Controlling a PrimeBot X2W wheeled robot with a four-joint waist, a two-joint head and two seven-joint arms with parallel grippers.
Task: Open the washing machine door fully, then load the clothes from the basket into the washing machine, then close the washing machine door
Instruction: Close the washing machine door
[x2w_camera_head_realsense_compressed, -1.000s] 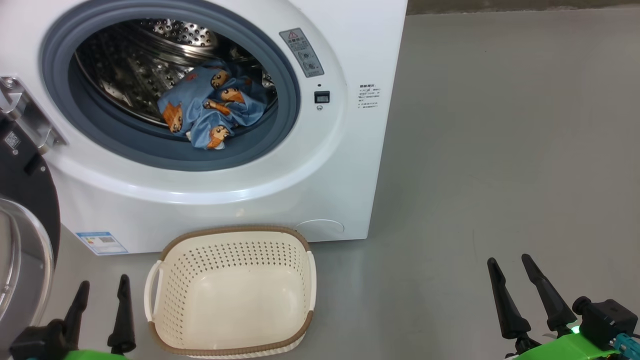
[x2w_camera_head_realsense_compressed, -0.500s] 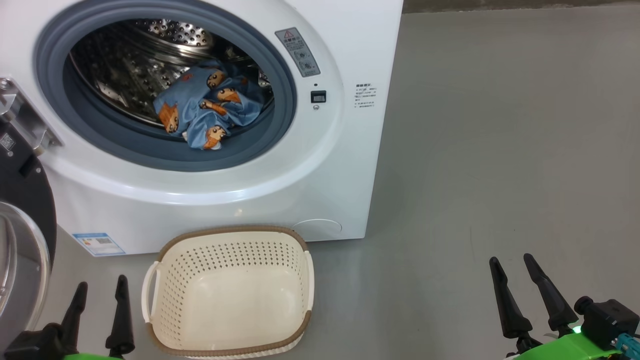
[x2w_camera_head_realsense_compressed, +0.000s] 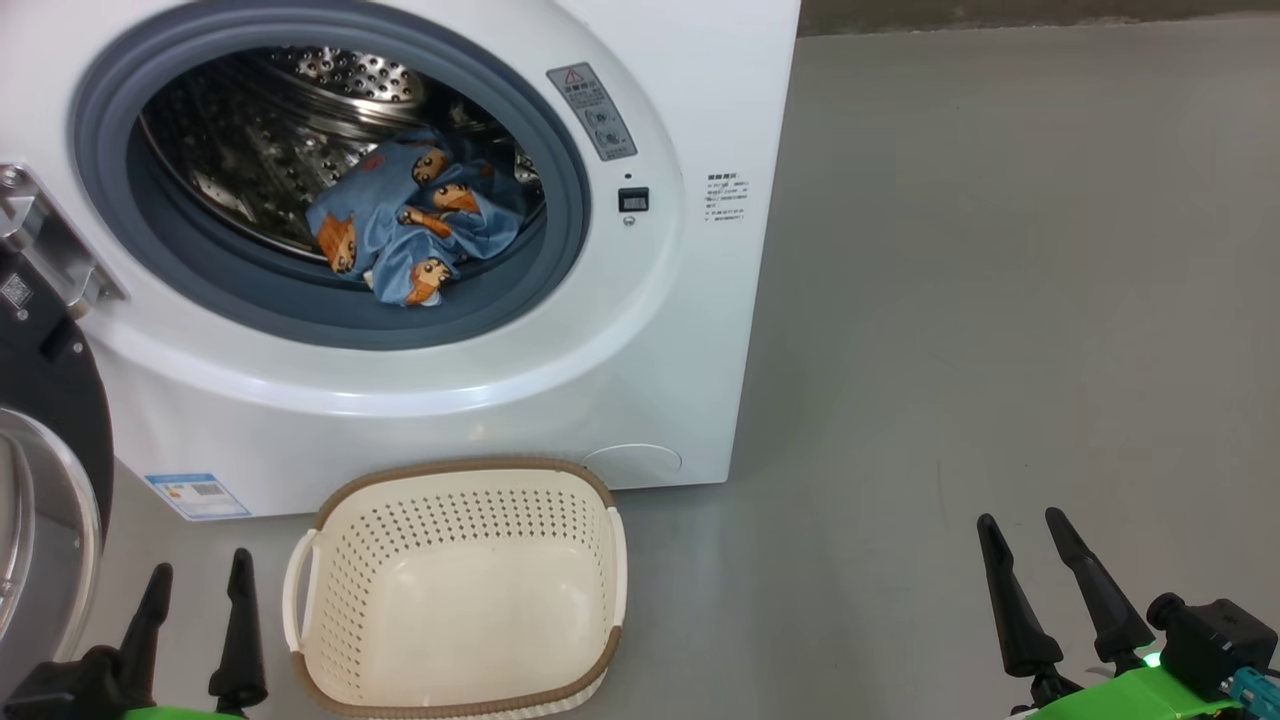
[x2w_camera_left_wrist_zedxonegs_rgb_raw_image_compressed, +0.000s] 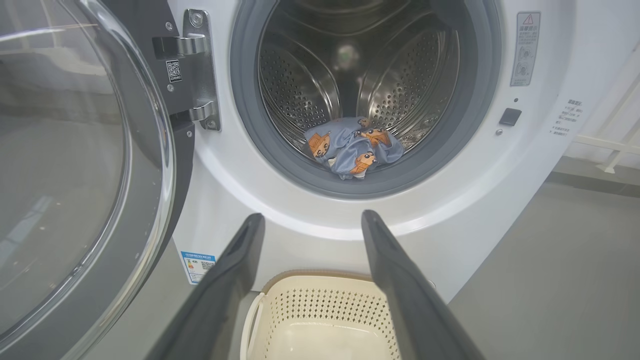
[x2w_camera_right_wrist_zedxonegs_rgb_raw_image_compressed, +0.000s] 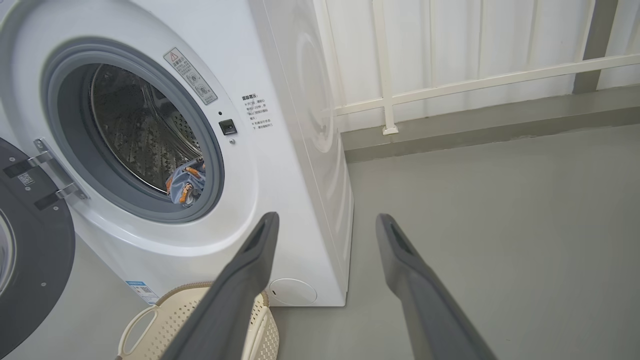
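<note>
Closing the washing machine door (x2w_camera_head_realsense_compressed: 55, 400) looks like the step in hand. The clothes (x2w_camera_head_realsense_compressed: 410, 235) lie bunched inside the drum of the washing machine (x2w_camera_head_realsense_compressed: 640, 340), close to its near lip. The basket (x2w_camera_head_realsense_compressed: 460, 468), on the floor just in front of the machine, is empty. The door hangs swung out on its hinge at the left.

The left gripper (x2w_camera_head_realsense_compressed: 202, 565) sits low beside the basket's left handle, jaws released and holding nothing. The right gripper (x2w_camera_head_realsense_compressed: 1020, 520) is well apart at the right, jaws likewise spread and empty.

The left arm is nearer, so it should probably press on the door near its free edge and sweep it round in an arc. Check first that no fabric droops over the gasket (x2w_camera_head_realsense_compressed: 560, 240), or the latch may not catch.
</note>
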